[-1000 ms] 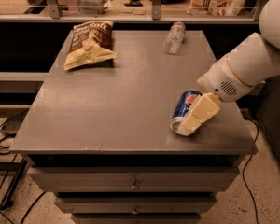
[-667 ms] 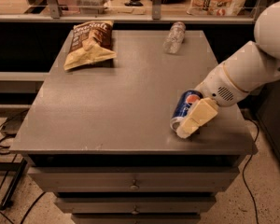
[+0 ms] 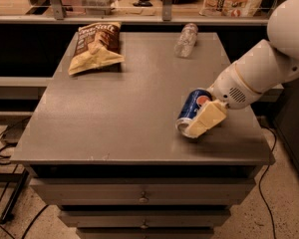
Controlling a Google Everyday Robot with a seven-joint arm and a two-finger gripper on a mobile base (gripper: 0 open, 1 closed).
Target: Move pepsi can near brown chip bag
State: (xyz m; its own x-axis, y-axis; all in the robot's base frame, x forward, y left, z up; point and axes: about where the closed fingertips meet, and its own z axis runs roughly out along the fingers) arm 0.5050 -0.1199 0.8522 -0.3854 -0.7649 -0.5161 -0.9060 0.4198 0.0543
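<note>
One pepsi can [image 3: 195, 105] is sitting tilted in my pincer [image 3: 192, 125], fingers clamping round it, over the right-front part of the surface [image 3: 119, 118]. Brown chip bag [image 3: 94, 46] is lying at the far-left corner, well apart from the can. Clear plastic bottle [image 3: 185, 40] is lying nr the back edge.

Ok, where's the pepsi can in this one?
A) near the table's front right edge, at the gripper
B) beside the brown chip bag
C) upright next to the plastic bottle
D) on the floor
A: the pepsi can lies tilted near the front right edge of the table with the gripper on it. The brown chip bag is at the far left corner.
</note>
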